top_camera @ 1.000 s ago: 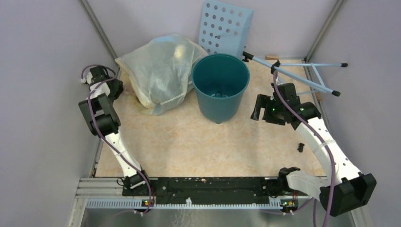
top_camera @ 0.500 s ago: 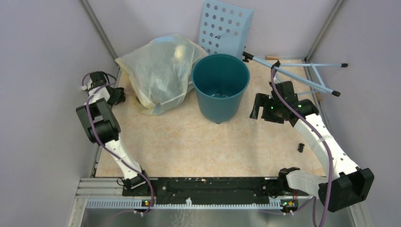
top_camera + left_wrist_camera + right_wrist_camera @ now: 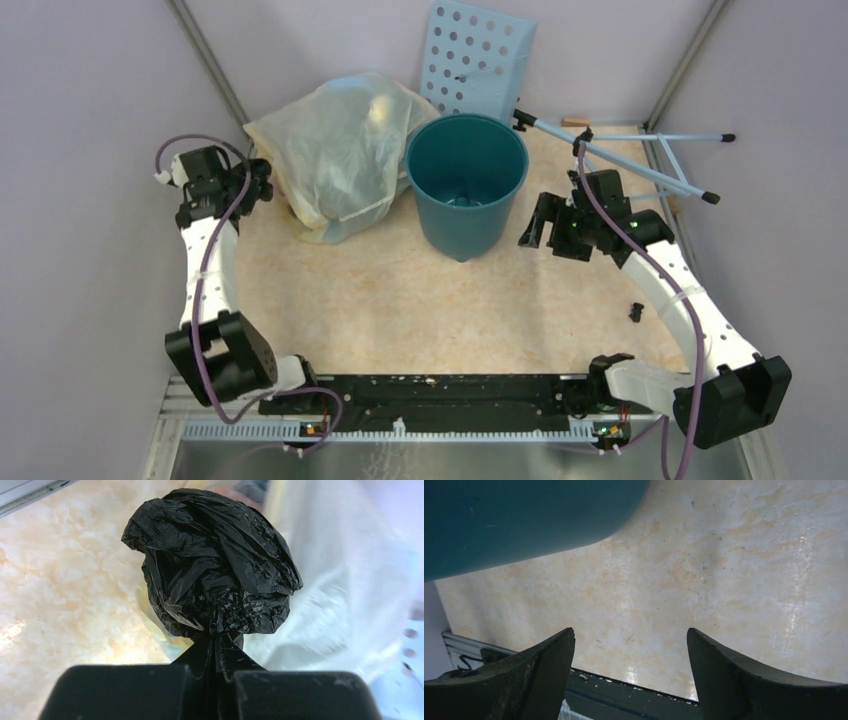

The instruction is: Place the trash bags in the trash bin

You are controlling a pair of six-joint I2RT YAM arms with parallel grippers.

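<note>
My left gripper [image 3: 216,656] is shut on a pinched fold of the crinkled black trash bag [image 3: 215,565]. The bag bunches into a ball just past the fingertips and hangs over the beige table. In the top view the left gripper [image 3: 250,187] is at the far left, against the big translucent bag; the black bag is hard to make out there. The teal trash bin [image 3: 470,225] stands upright at the table's middle back. My right gripper [image 3: 529,232] is open and holds nothing, just right of the bin's base. The bin's wall [image 3: 524,520] fills the upper left of the right wrist view, above the right gripper [image 3: 630,632].
A large translucent yellowish bag [image 3: 340,155] bulges between the left gripper and the bin, touching the bin's left side. A pale blue perforated panel [image 3: 480,60] leans on the back wall. Thin pale rods [image 3: 630,160] lie at the back right. A small black piece [image 3: 636,311] lies by the right arm.
My left gripper has shut on the black bag. The left arm's elbow has swung down toward the near edge. The right gripper has edged left toward the bin.
</note>
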